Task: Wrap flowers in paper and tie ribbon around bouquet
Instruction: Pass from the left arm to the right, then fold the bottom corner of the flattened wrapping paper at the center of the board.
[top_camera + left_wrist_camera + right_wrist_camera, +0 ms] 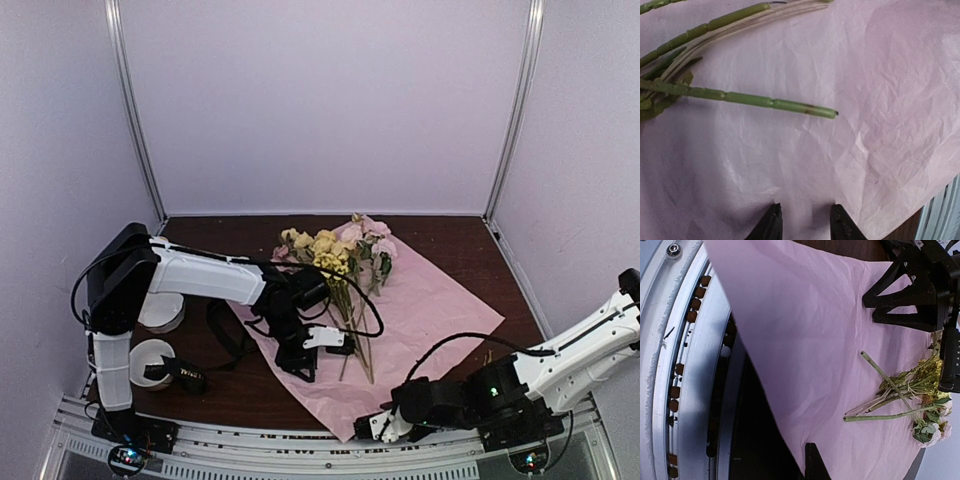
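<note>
The paper (440, 310) lies flat and crinkled across the middle and right of the dark bench (460, 240), one corner pointing to the lower centre of the top view, near the silver rail (300, 450). The flowers (335, 255) lie on it, unwrapped. Their yellow, cream and pink blooms are at upper centre and the stems (355, 350) run down toward the lower centre.

The left arm (200, 275) reaches in from the left of the frame to the stems. In its wrist view the left fingers (771, 227) show as two dark tips at the bottom edge. They stand apart with only bare paper between them and hold nothing. A cut green stem end lies on the paper above them in that view, clear of both tips.

The right arm (560, 365) lies low at the lower right, its end beside the paper's near corner. The right fingers (812, 460) are closed and sit right at the paper's edge. Whether they pinch the sheet cannot be told.

Two white round things (160, 312) stand at the left of the bench, beside the left arm.
</note>
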Tool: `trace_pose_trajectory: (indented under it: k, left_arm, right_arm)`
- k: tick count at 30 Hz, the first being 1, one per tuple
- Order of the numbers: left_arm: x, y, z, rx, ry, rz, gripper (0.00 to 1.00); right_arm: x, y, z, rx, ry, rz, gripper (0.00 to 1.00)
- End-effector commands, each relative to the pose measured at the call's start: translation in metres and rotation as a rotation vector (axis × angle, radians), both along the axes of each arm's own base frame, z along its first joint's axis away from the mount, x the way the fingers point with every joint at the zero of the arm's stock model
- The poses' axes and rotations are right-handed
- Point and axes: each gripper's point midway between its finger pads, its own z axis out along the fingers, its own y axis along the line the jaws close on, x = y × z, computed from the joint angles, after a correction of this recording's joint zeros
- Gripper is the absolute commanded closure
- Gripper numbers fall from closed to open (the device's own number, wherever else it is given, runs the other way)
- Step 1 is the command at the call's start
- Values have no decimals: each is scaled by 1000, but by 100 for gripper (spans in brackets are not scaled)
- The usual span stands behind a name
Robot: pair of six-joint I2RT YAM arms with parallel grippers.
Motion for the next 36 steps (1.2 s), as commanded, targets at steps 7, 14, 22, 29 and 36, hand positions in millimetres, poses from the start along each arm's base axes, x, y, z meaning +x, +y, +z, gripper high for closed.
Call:
trace_pose_trajectory:
  k: [7, 14, 22, 29, 36]
  left_arm:
    - [4, 10, -18, 107, -98, -3, 68]
    - [28, -16, 64, -267, -105, 151, 57]
    - [15, -7, 94, -422, -156, 144, 48]
    - [14, -1, 100, -491, -197, 175, 48]
    - [9, -5, 108, -551, -170, 191, 57]
  right_arm:
    - [-1, 1, 7, 20, 66, 6, 100]
    - [25, 5, 12, 37, 211, -105, 100]
    - [56, 6, 12, 72, 348, -243, 100]
    - [80, 4, 25, 124, 422, -336, 100]
    - [112, -10, 13, 19, 531, -492, 100]
